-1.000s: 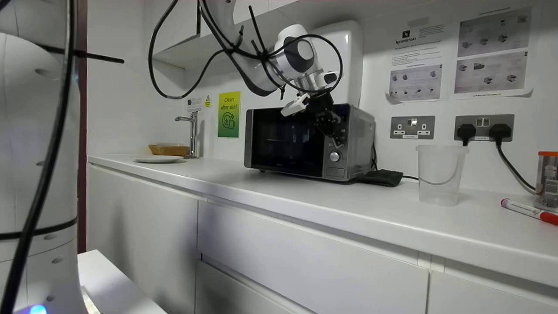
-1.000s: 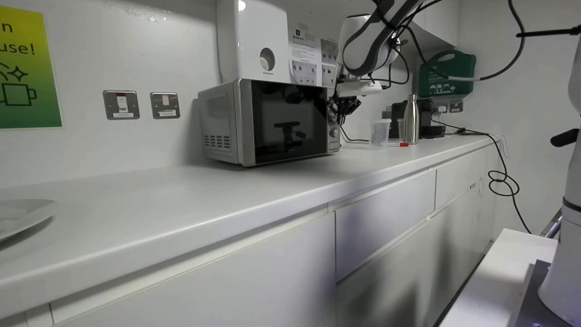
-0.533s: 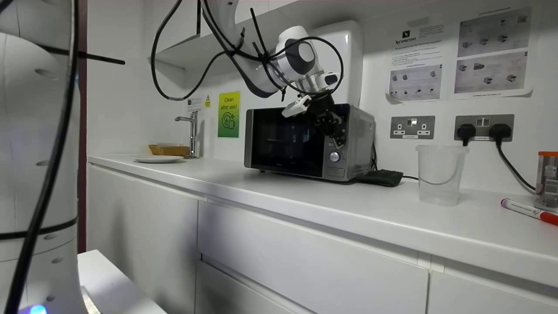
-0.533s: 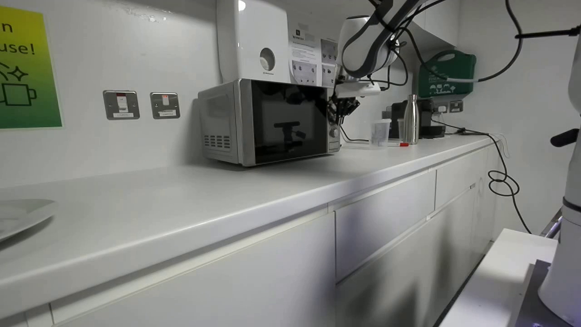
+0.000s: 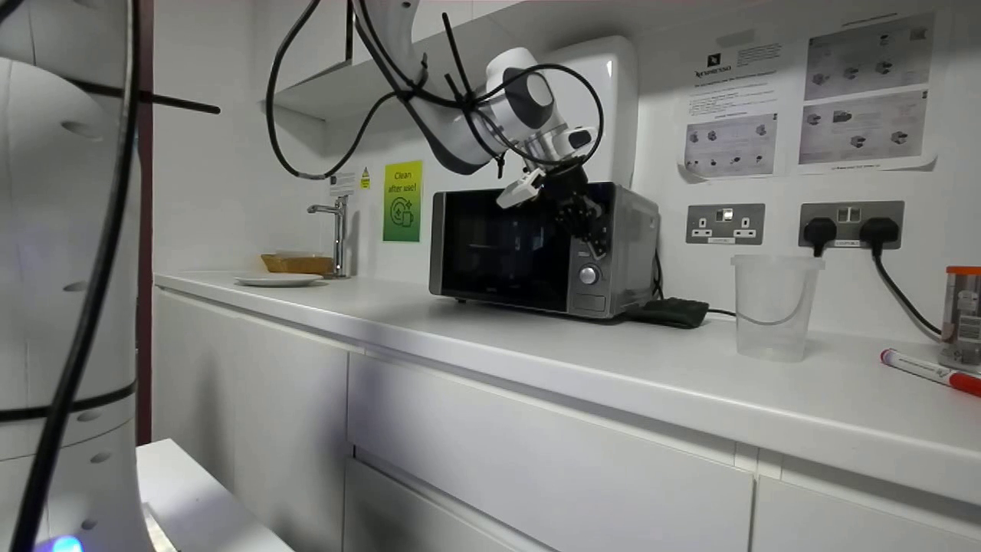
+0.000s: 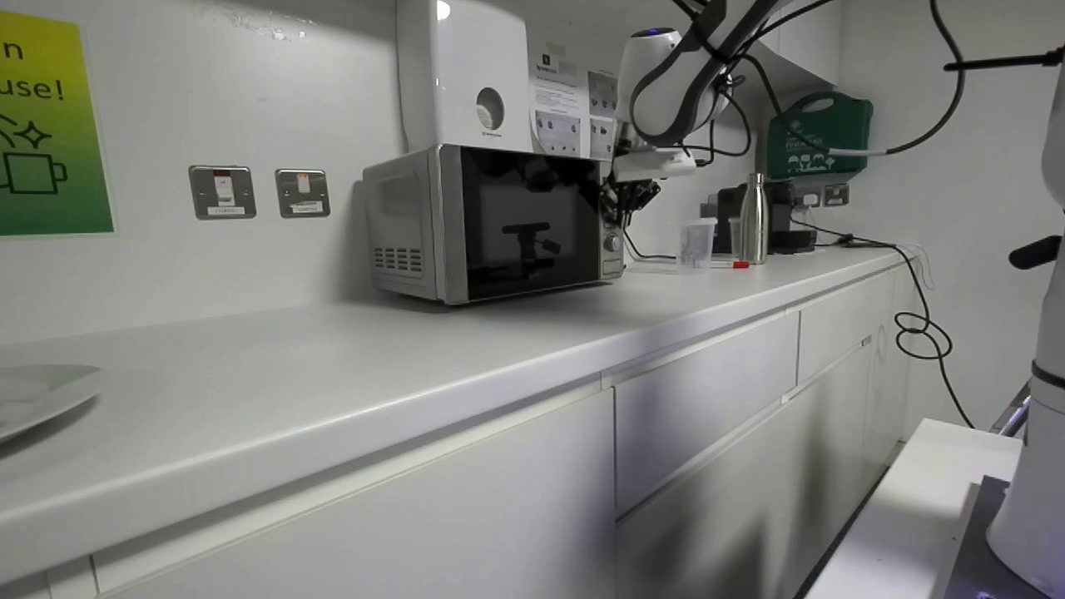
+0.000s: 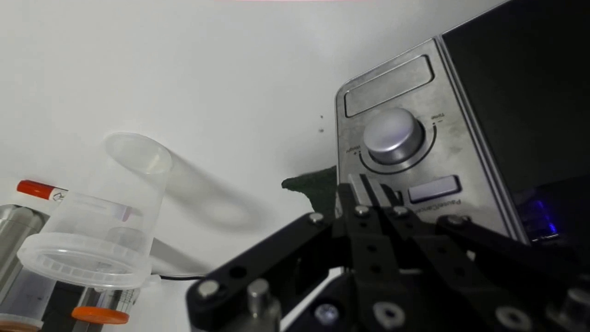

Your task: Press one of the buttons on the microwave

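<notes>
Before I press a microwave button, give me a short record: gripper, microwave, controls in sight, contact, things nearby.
gripper: shut, in front of the control strip
microwave: on the counter, door shut
controls in wrist view: round dial marked Time and Weight, Pause/Cancel button
labelled button beside gripper in that view: Pause/Cancel
contact: cannot tell
hidden: part of the strip, behind the gripper
nearby, same counter: clear tub, red-and-white marker

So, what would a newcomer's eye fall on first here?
Probably the black-doored microwave on the white counter, the dark pincer before its control strip. Next, the yellow-green wall poster, left of the microwave in an exterior view. In the wrist view, the round silver knob stands out.
</notes>
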